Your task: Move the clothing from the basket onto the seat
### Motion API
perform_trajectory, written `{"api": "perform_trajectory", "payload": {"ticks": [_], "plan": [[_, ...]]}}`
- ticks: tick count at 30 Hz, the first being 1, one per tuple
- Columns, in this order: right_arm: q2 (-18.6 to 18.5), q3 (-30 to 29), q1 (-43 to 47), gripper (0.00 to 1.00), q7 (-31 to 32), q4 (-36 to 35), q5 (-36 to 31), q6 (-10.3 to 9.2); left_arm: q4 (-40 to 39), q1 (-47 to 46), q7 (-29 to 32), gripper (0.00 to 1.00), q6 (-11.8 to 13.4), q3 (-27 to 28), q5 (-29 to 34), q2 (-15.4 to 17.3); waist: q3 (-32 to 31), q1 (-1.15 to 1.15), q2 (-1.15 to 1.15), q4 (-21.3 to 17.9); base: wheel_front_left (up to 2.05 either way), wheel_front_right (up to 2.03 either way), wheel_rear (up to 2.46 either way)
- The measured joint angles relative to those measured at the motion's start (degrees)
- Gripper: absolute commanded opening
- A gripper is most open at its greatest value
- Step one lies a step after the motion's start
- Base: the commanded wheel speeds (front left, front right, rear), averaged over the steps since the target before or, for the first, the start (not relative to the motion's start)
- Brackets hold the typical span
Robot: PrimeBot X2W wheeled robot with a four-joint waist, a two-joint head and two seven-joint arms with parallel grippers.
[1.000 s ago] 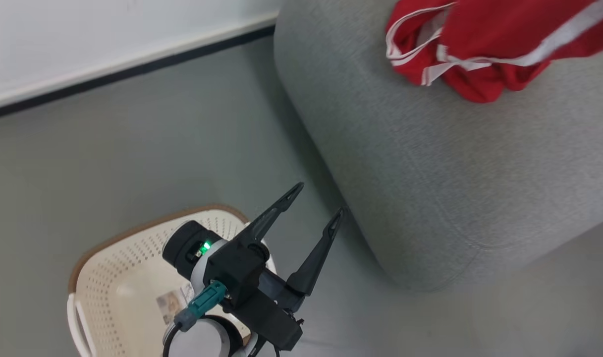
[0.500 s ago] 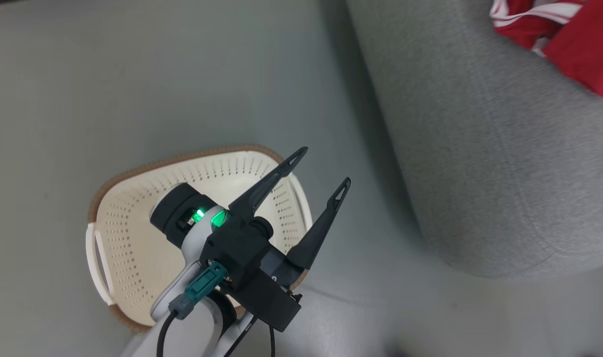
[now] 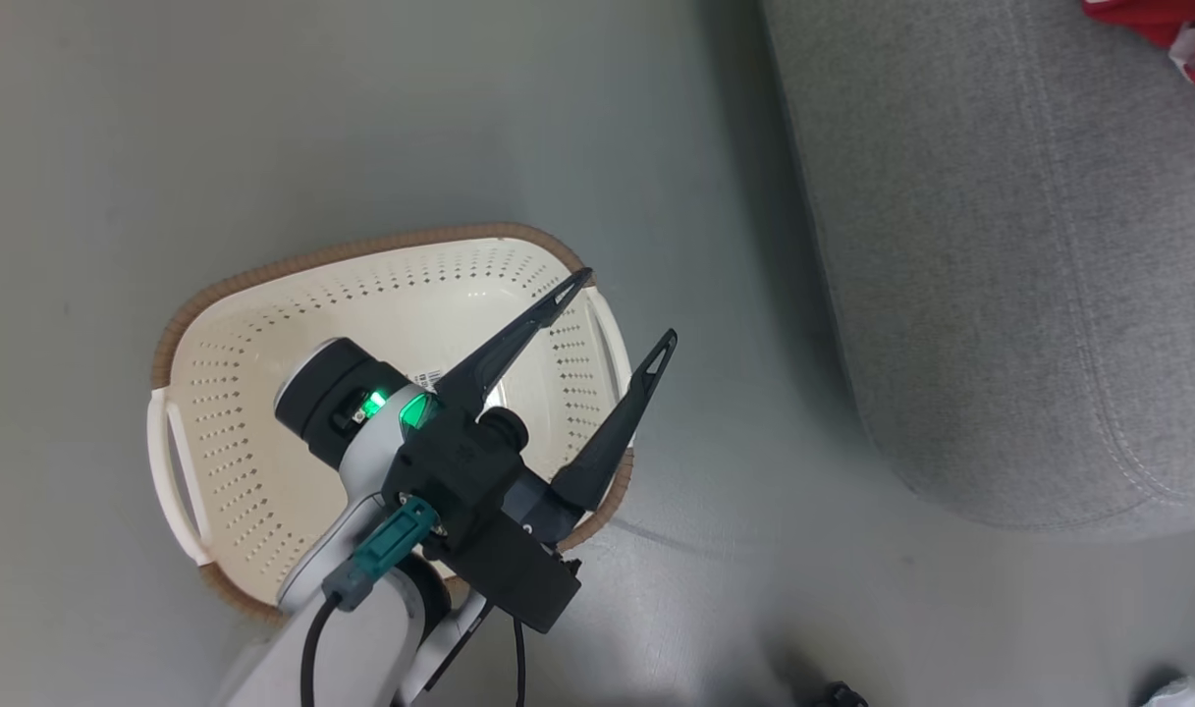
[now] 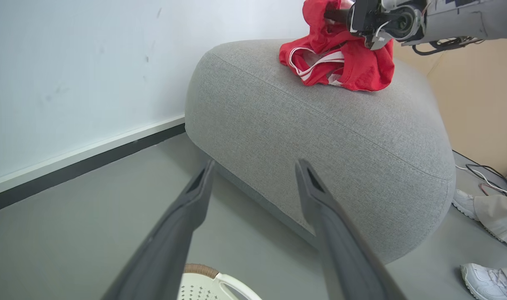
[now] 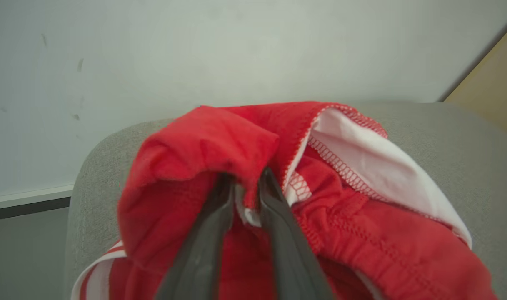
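Note:
The cream basket (image 3: 361, 245) with a brown rim stands on the grey floor, and what shows of its inside holds just a label. My left gripper (image 3: 624, 308) hangs open over the basket's right side with nothing between its fingers; in the left wrist view it (image 4: 255, 163) points at the grey seat (image 4: 320, 137). The red clothing (image 4: 345, 62) lies bunched on top of the seat. My right gripper (image 5: 246, 175) is nearly shut with a fold of the clothing (image 5: 203, 141) pinched between its fingers. A corner of the clothing (image 3: 1147, 15) shows on the seat (image 3: 1000, 245).
A white wall with a dark baseboard (image 4: 91, 162) runs behind the seat. A person's white shoes (image 4: 482, 283) and cables (image 4: 482, 173) are on the floor at the seat's right end. A tan panel (image 4: 465, 104) stands behind.
The head camera has turned, so the basket now shows almost whole and the seat and clothing sit further right. My left gripper stays open over the basket.

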Motion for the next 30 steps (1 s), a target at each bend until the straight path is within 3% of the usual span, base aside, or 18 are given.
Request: {"api": "perform_trajectory", "payload": {"ticks": [1,3,22,30], "plan": [[0.2,0.2,0.0,0.41,-0.3,0.3,0.0,0.37,0.2,-0.3,-0.1,1.00,0.0,0.0,0.0,0.0,-0.1,-0.01,0.00,-0.3,0.00,0.00,0.00],[0.6,0.6,0.0,1.00,-0.8,1.0,-0.2,0.78,0.6,-0.5,-0.6,1.00,0.0,0.0,-0.1,0.0,-0.4,-0.01,0.00,-0.8,0.00,0.00,0.00],[4.2,4.5,4.1,1.00,-2.9,3.4,-3.6,6.34,8.8,1.1,-5.5,1.00,-0.4,0.3,-4.4,-0.6,-10.9,-0.02,-0.01,-5.0,0.00,0.00,0.00],[7.2,4.8,8.8,1.00,-2.9,2.6,-3.5,7.87,12.5,4.1,-8.6,1.00,0.8,4.0,-6.4,-1.2,-17.4,-0.02,-0.02,-5.7,0.00,0.00,0.00]]}}
